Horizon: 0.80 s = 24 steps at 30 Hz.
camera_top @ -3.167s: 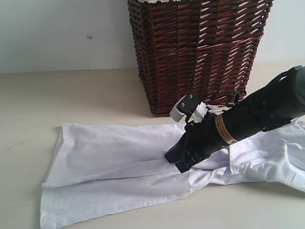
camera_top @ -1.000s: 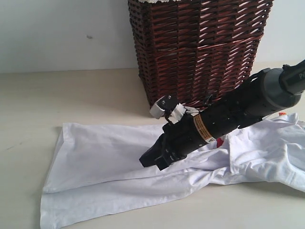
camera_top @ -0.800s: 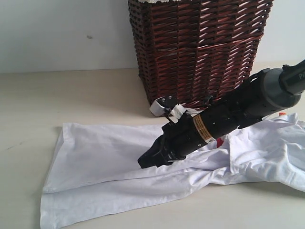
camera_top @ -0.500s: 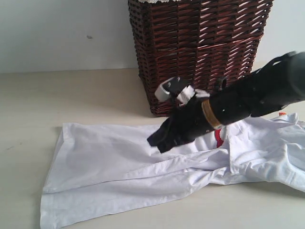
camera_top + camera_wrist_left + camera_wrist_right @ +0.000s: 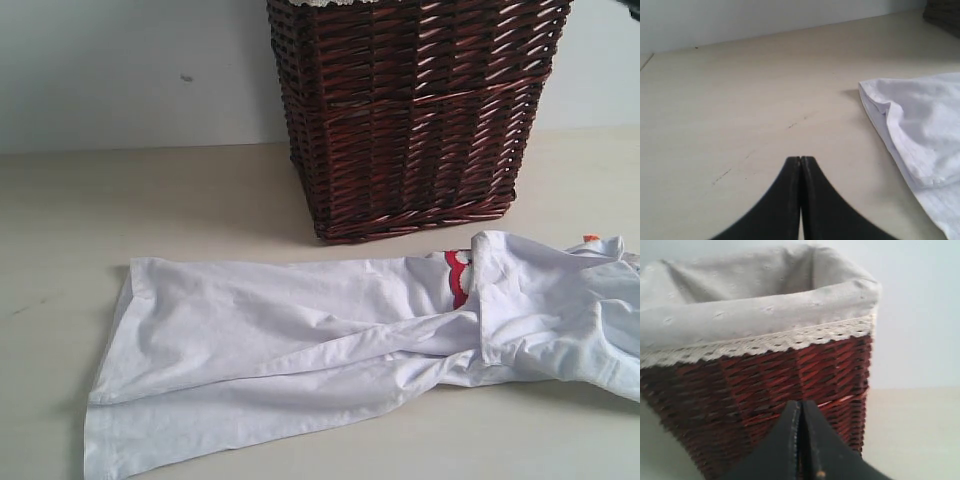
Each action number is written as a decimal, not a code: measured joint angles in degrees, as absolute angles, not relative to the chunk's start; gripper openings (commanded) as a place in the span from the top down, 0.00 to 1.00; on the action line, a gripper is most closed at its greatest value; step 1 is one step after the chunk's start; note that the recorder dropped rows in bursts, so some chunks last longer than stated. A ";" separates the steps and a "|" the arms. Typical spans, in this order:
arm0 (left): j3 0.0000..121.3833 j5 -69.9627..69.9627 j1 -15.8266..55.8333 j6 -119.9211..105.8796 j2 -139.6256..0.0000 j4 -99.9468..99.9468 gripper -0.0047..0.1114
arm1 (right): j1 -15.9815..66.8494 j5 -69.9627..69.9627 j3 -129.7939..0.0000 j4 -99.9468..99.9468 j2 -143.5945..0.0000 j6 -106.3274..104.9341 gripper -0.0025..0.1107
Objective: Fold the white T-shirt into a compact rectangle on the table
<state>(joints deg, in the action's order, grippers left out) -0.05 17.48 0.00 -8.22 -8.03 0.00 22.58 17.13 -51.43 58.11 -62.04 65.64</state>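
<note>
Exterior view: white T-shirt (image 5: 300,340) lies half-folded on table (image 5: 150,200), near basket (image 5: 410,120). My left gripper (image 5: 800,165) and right gripper (image 5: 801,410) are closed, empty (both off the cloth); I open jaws, then pinch corners low.

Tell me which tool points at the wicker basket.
The right tool, facing the basket; the left tool points over the table beside the white T-shirt.

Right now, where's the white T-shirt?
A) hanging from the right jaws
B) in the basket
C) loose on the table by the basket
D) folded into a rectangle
C: the white T-shirt lies rumpled on the table in front of the basket.
</note>
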 measured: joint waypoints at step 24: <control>-0.05 17.48 0.00 -8.22 -8.03 0.00 0.96 | 22.58 -11.98 -31.95 75.87 -80.63 33.05 0.98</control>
<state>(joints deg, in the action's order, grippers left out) -0.05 17.48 0.00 -8.22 -8.03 0.00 22.58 -11.98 -31.95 75.87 -80.63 33.05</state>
